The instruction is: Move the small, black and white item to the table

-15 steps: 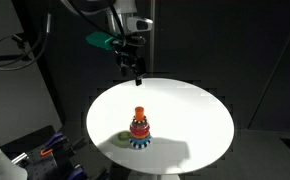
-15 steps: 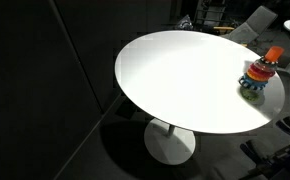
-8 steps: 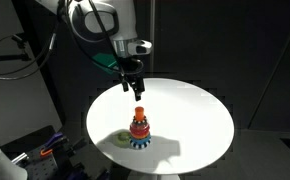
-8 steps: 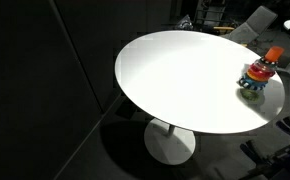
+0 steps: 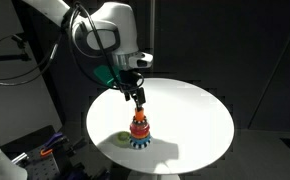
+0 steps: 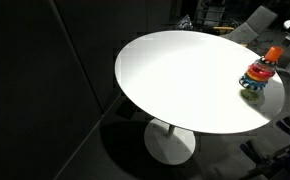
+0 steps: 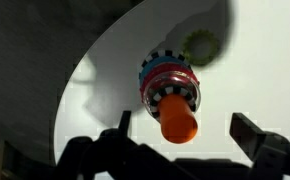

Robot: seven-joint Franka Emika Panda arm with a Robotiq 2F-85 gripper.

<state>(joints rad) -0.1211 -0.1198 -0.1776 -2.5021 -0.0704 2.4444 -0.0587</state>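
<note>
A toy stack stands on the round white table near its front edge; it also shows in an exterior view. In the wrist view an orange top piece caps the stack. The small black and white item sits as a checked band just under the orange piece, above the red ring. My gripper hangs just above the stack. In the wrist view the gripper is open and empty, with a finger on each side of the orange top.
A yellow-green ring lies flat on the table beside the stack, also seen in the wrist view. The table edge curves close by. Dark equipment and cables stand around the table. My arm is out of view in an exterior view.
My gripper has come down toward the stack and now hangs right above its orange top. The stack and the ring have not moved.
</note>
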